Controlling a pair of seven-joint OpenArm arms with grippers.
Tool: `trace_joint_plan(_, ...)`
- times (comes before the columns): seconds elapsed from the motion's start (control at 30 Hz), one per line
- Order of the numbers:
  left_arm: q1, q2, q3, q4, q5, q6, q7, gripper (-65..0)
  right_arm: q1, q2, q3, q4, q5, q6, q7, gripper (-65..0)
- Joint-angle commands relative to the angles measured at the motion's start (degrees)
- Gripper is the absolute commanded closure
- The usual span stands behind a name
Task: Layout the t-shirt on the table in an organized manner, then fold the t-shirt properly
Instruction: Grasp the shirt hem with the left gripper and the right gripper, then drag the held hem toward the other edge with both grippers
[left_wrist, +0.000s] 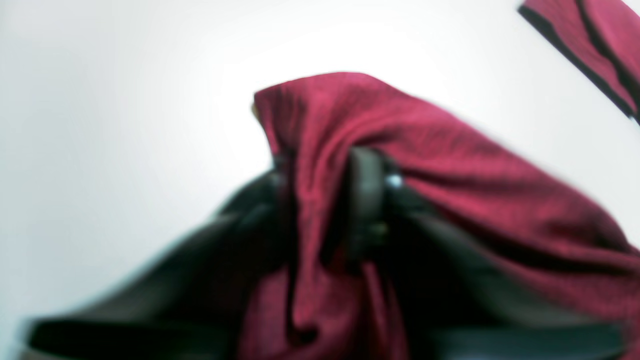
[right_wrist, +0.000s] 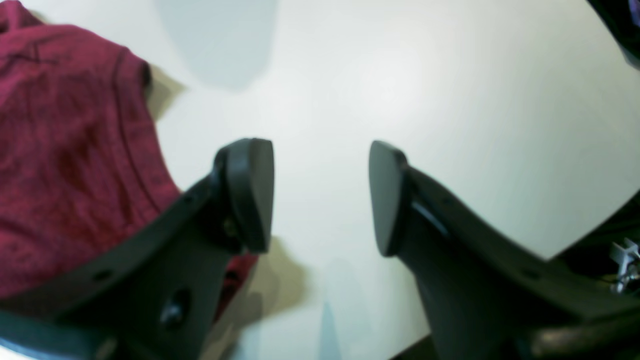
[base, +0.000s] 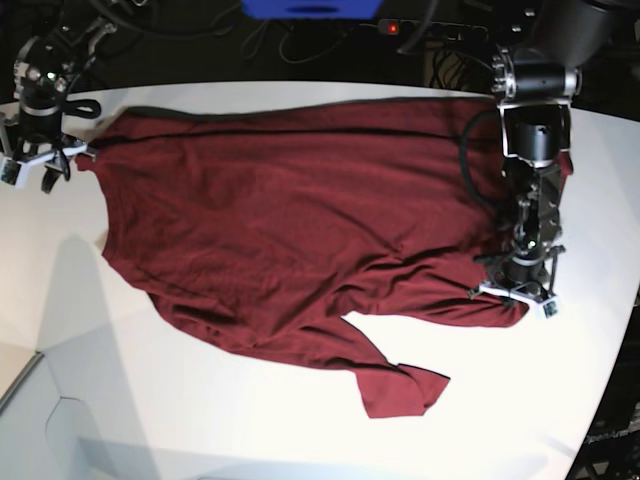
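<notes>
The maroon t-shirt (base: 280, 220) lies spread across the white table (base: 250, 420), wrinkled, with one sleeve (base: 400, 385) trailing toward the near edge. My left gripper (base: 515, 288) sits at the shirt's right edge. In the left wrist view it (left_wrist: 325, 200) is closing on a bunched fold of the t-shirt (left_wrist: 450, 200), down at the table (left_wrist: 100, 100). My right gripper (base: 32, 168) hovers beside the shirt's far left corner. In the right wrist view it (right_wrist: 320, 197) is open over bare table (right_wrist: 450, 100), with nothing between the fingers and the t-shirt (right_wrist: 65, 150) just to its left.
Dark cables and equipment (base: 440, 30) and a blue object (base: 310, 8) lie behind the table's far edge. The table's curved edge (base: 612, 380) runs down the right side. A white ledge (base: 25, 395) shows at the lower left.
</notes>
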Motion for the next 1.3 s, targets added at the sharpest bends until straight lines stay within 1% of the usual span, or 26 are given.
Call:
trace_joint_plan(0.0, -1.30, -0.45, -0.21, 1.93, -0.01, 0.05, -0.37, 0.0, 0.18, 0.43, 0.02, 0.96, 0.49, 0.02, 1.63, -31.0)
trace_joint_plan(0.07, -1.12, -0.45, -0.38, 4.74, -0.01, 0.14, -0.37, 0.0, 0.09, 0.43, 0.02, 0.96, 0.40, 0.02, 1.63, -31.0)
trace_joint_plan(0.1, -0.86, -0.45, -0.47, 6.59, -0.01, 0.23, -0.37, -1.5, 0.18, 0.70, 0.02, 0.96, 0.40, 0.02, 1.63, -31.0)
trace_joint_plan(0.17, 0.99, -0.63, -0.56, 11.69, -0.01, 0.32, -0.37, 0.0, 0.18, 0.87, 0.02, 0.96, 0.40, 0.02, 1.63, -31.0)
trace_joint_plan(0.33, 4.50, -1.07, -0.56, 25.14, 0.43, 0.32, -0.45, 0.0, 0.53, 1.31, 0.02, 0.96, 0.40, 0.02, 1.63, -31.0)
trace_joint_plan(0.43, 6.61, -1.15, -0.56, 31.56, 0.52, 0.58, -0.45, 0.0, 1.93, 2.28, 0.11, 0.87, 0.40, 0.02, 1.20, -31.0)
trace_joint_plan(0.53, 8.64, -1.33, -0.56, 34.11, 0.52, 0.58, -0.37, 0.0, 2.90, 2.46, 0.11, 0.78, 0.40, 0.02, 1.11, -31.0)
trace_joint_plan(0.6, 10.13, -2.65, -0.65, 33.75, 0.52, 0.58, -0.37, 0.0, 4.13, 2.81, 0.02, 0.87, 0.40, 0.02, 1.20, -31.1)
trace_joint_plan(0.67, 11.45, -3.00, -0.65, 33.67, 0.52, 0.58, -0.37, 0.0, 6.24, 3.69, 0.02, 0.70, 0.40, 0.02, 1.20, -31.1)
trace_joint_plan(0.73, 12.77, -3.09, -0.73, 33.49, 0.52, 0.58, -0.37, 0.0, 8.44, 3.86, -0.51, -0.36, 0.40, 0.02, 1.20, -31.1)
trace_joint_plan(0.87, 15.05, -2.91, -4.34, 33.23, 0.52, 0.32, -0.37, 0.0, 12.48, 6.85, -7.10, -6.07, 0.40, 0.02, 0.84, -31.6)
trace_joint_plan(0.97, 16.02, -2.83, -5.57, 33.23, 0.52, 0.23, -0.37, 0.0, 16.18, 10.11, -14.05, -11.96, 0.40, 0.02, -2.94, -36.0)
trace_joint_plan(1.03, 17.07, -3.00, -5.83, 33.23, 0.52, 0.23, -0.37, -0.3, 19.69, 12.83, -19.06, -17.15, 0.40, 0.02, -6.89, -39.1)
trace_joint_plan(1.07, 17.43, -3.00, -5.83, 33.23, 0.52, 0.23, -0.37, -0.4, 21.36, 13.80, -21.26, -20.14, 0.40, 0.02, -7.77, -39.6)
trace_joint_plan(1.17, 17.87, -3.00, -5.83, 33.23, 0.52, 0.23, -0.37, -0.4, 26.37, 15.47, -25.13, -28.32, 0.40, 0.02, -8.04, -39.6)
trace_joint_plan(1.27, 18.57, -3.00, -5.83, 33.23, 0.52, 0.23, -0.37, -0.4, 29.80, 16.00, -28.03, -33.85, 0.40, 0.02, -8.12, -39.6)
